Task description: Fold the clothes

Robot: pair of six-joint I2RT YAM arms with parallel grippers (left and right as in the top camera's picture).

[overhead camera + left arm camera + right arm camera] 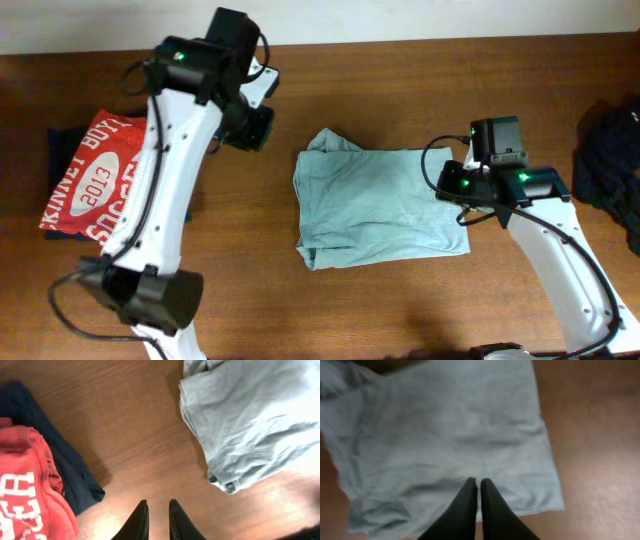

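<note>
Garment position: the pale grey-blue t-shirt (375, 205) is lying near the middle of the wooden table (400, 80), between the two arms, folded into a rough rectangle. Its left edge is showing stacked, bunched layers, and its upper left corner is rumpled. The surface is lying flat with light creases.

Left arm: the left gripper (157, 505) is hanging over bare wood, just beside the left edge of the shirt and not touching it. Its fingers are standing slightly apart, with table surface showing through the gap and nothing between them.

Right arm: the right gripper (479, 482) is hovering over the right portion of the shirt, near its right-hand edge. Its fingers are sitting almost together, with only a thin slit between them. They are not fully closed, and no fabric is caught in the slit.

Other items: a red t-shirt (95, 185) with white lettering is resting on a dark navy garment (65, 465) at the left side of the table, well apart from the grey-blue shirt. A black garment (610, 170) is lying in a heap at the right edge.
</note>
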